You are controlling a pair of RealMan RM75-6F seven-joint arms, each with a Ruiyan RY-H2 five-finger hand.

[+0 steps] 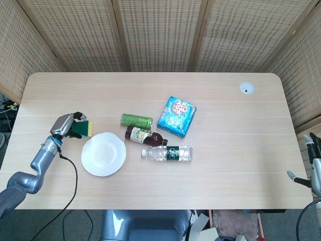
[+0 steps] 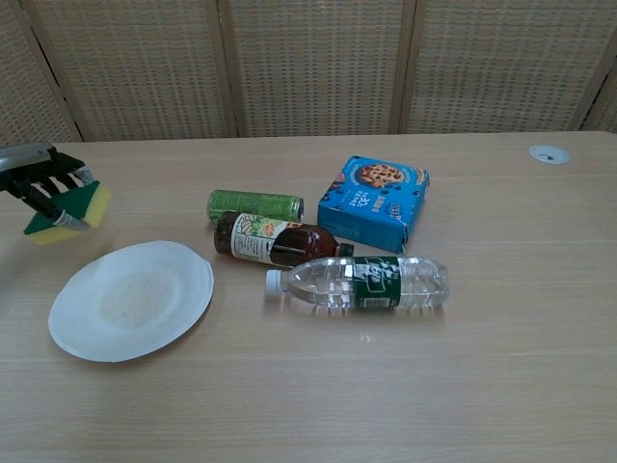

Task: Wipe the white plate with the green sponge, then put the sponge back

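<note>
Left hand [image 1: 65, 125] gripped the green sponge [image 1: 83, 128], fingers curled around it, just left of the white plate [image 1: 103, 153] and apart from it. Plate lay flat on the tabletop [image 1: 225, 125]. Right hand [image 1: 312, 165] at frame edge; finger state indeterminate.

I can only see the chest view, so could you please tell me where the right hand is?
Observer: The right hand is at the table's near right edge, far from every object. I cannot tell how its fingers lie.
Operator: Thank you. My view cuts off the left hand; is it clear of the plate?
Observer: Yes. The whole left hand shows, holding the green sponge left of the white plate, apart from its rim.
Operator: Is anything trailing from that arm?
Observer: A black cable hangs from the wrist past the near table edge.
</note>
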